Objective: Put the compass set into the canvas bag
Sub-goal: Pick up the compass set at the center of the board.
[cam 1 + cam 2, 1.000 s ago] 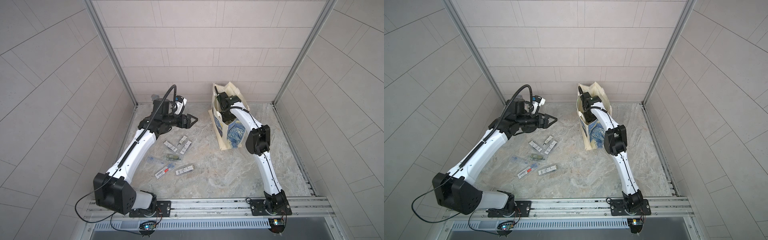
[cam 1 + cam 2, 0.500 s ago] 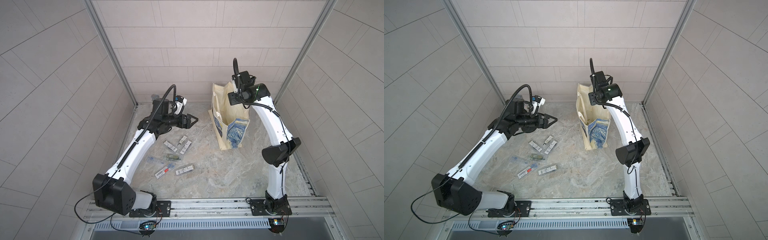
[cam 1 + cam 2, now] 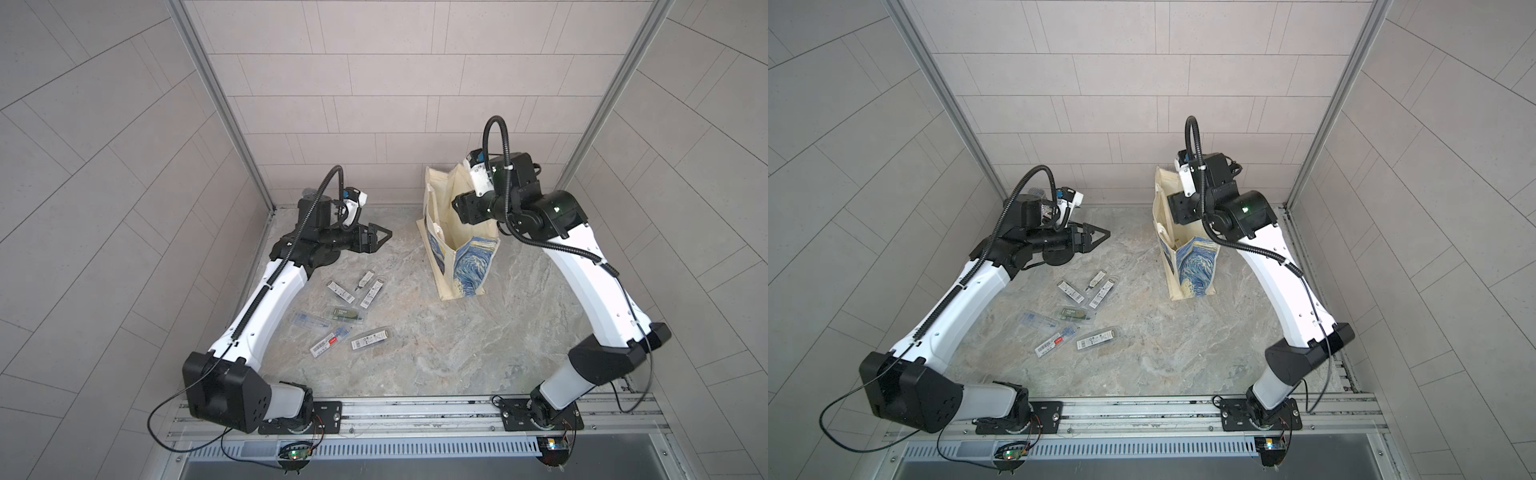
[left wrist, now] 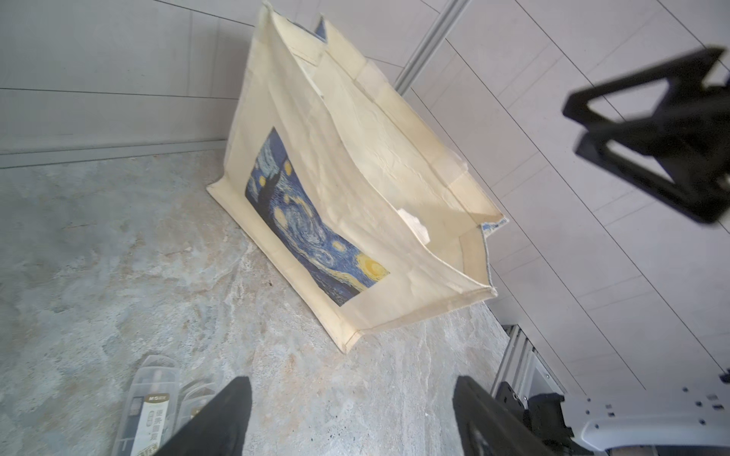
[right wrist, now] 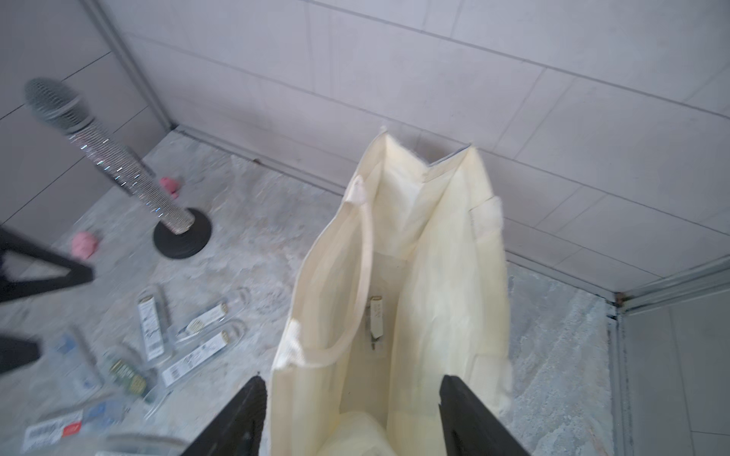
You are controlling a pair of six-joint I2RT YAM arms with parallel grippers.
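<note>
I see my left arm stretched low over the table (image 3: pixel 415 353), left hand (image 4: pixel 350 389) spread wide, empty, facing the canvas bag (image 3: pixel 469 270). Compass sets (image 3: pixel 345 314) lie scattered beside that forearm. My right arm arches over the upright bag, right hand (image 5: pixel 351 379) wide, empty. Only its wrist view shows one compass set (image 5: pixel 376 319) inside, on the bag's bottom.

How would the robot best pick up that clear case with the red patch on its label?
Grip the red-labelled case across its narrow width, near the middle, coming straight down from above. It lies flat on the table, long and thin, so likely only its two long edges give the open left gripper a hold.
</note>
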